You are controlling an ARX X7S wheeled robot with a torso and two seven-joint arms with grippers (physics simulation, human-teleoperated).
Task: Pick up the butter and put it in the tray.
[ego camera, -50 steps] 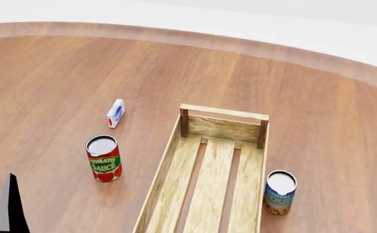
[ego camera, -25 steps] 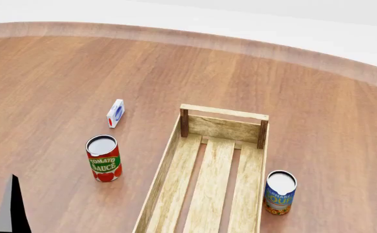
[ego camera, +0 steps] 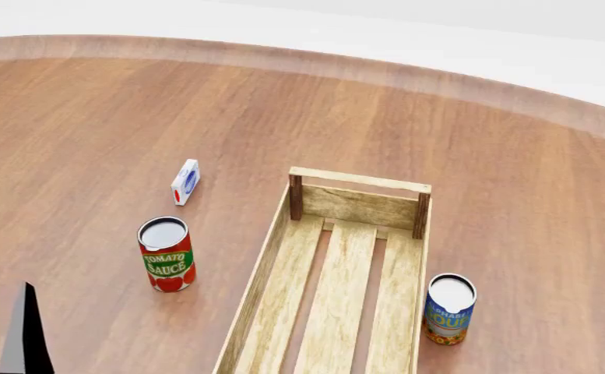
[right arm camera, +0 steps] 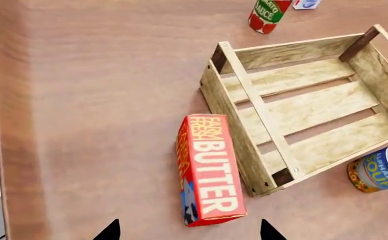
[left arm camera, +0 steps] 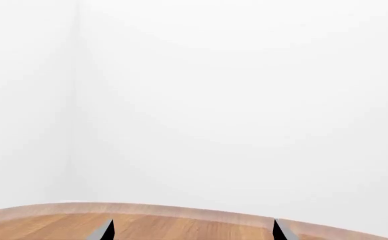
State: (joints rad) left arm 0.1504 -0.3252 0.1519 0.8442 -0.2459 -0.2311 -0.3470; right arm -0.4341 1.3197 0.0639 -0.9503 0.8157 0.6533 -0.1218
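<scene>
The butter point(right arm camera: 210, 167), a red-orange carton with white and yellow lettering, lies flat on the wood table beside one end of the tray point(right arm camera: 247, 95); it is out of the head view. My right gripper point(right arm camera: 188, 233) is open, hovering above the table just short of the butter's near end, with nothing between its tips. The tray point(ego camera: 271, 257) is a long light-wood crate and holds nothing. My left gripper point(left arm camera: 192, 233) is open and empty, facing the white wall past the table's edge. One of its fingers point(ego camera: 24, 339) shows at the head view's lower left.
A tomato sauce can point(ego camera: 166, 253) stands left of the tray, with a small white-blue carton point(ego camera: 184, 181) behind it. A soup can point(ego camera: 450, 308) stands at the tray's right side. The table's curved edge point(ego camera: 406, 74) runs along the back.
The left finger at the head view's lower left has shifted slightly to the right. Everything on the table is unmoved.
</scene>
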